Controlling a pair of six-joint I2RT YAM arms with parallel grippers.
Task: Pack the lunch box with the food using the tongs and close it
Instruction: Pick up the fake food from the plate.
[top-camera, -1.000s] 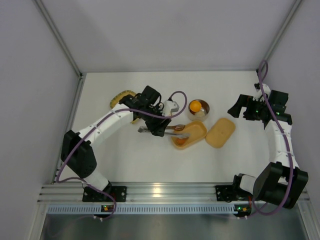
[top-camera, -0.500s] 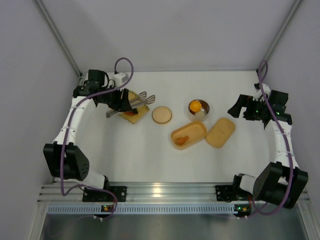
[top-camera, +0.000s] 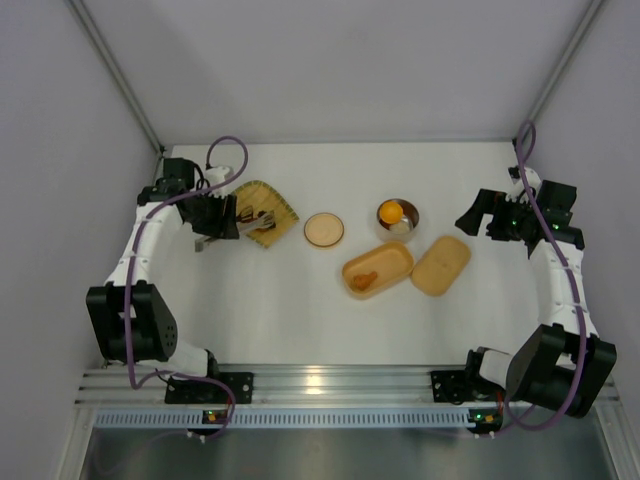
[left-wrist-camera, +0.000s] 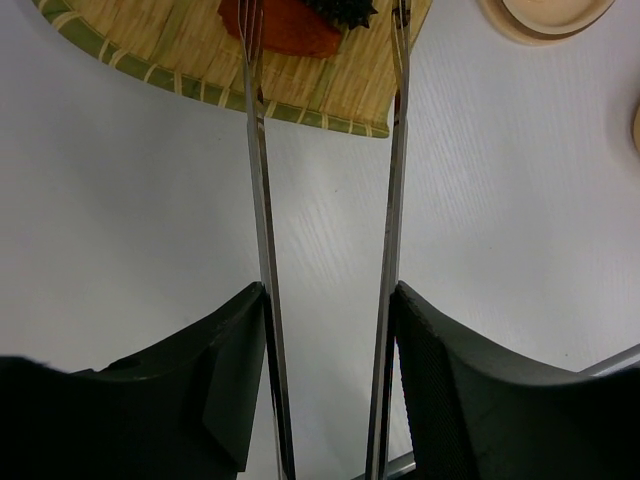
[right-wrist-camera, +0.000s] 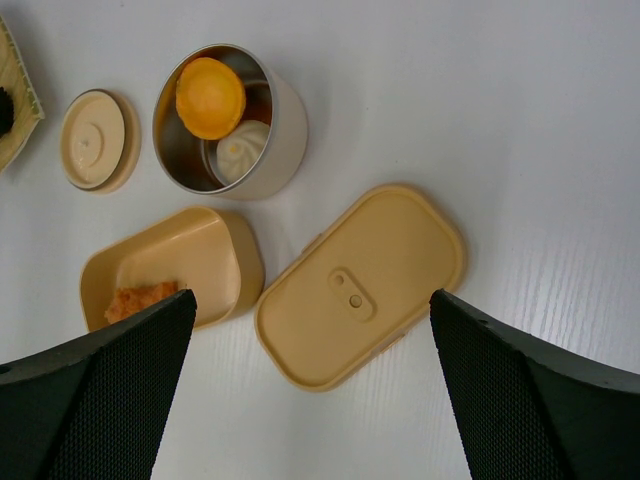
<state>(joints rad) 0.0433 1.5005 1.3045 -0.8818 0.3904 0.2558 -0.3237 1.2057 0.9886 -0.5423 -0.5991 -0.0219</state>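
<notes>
My left gripper (left-wrist-camera: 330, 292) is shut on the slim silver tongs (left-wrist-camera: 258, 200), one arm against each finger. The tongs' tips straddle a red-brown piece of food (left-wrist-camera: 285, 28) lying on the woven tray (left-wrist-camera: 150, 30). From above, that gripper (top-camera: 215, 222) sits at the far left with the tongs (top-camera: 248, 226) pointing right onto the tray (top-camera: 270, 205). The tan lunch box (top-camera: 385, 262) lies mid-table, uncovered, with an orange piece of food (top-camera: 366, 279) inside. Its flat lid (top-camera: 441, 265) rests just right of it. High above the lid (right-wrist-camera: 360, 285), my right gripper (right-wrist-camera: 312, 300) stands open and holds nothing.
A round steel bowl (top-camera: 398, 215) behind the lunch box holds an orange piece (right-wrist-camera: 210, 95) and a white dumpling (right-wrist-camera: 243, 152). Its round tan lid (top-camera: 323, 229) lies between tray and bowl. Grey walls close the table on three sides.
My left arm swung away from the lunch box to the woven tray at the far left, carrying the tongs, whose tips now straddle the red-brown piece. The right arm stayed still.
</notes>
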